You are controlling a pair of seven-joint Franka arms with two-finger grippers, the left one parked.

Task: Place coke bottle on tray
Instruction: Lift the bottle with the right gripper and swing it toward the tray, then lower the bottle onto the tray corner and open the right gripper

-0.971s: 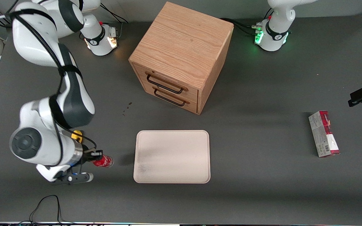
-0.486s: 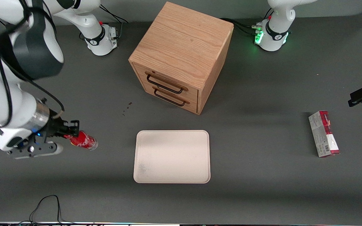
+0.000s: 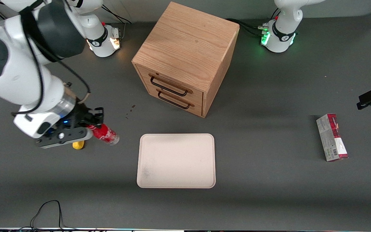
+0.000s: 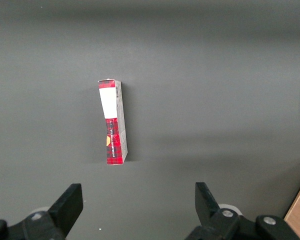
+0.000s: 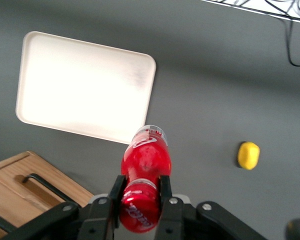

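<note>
My gripper [image 3: 92, 123] is shut on the coke bottle [image 3: 105, 134] and holds it in the air, tilted, clear base pointing toward the tray. The bottle has a red cap and red label; in the right wrist view the bottle [image 5: 145, 165] sits between the two black fingers [image 5: 116, 192], cap end at the gripper [image 5: 140, 192]. The cream-pinkish tray [image 3: 176, 160] lies flat on the table, toward the parked arm's end from the bottle, with a gap between them. It also shows in the right wrist view [image 5: 85, 86], bare.
A yellow lump [image 3: 78, 145] lies on the table under the gripper, also in the right wrist view [image 5: 248, 155]. The wooden drawer cabinet [image 3: 185, 58] stands farther from the front camera than the tray. A red-and-grey carton [image 3: 331, 137] lies toward the parked arm's end.
My gripper has lifted the bottle off the table, swung away from the front camera, and now carries it toward the tray. The yellow lump has come into view again.
</note>
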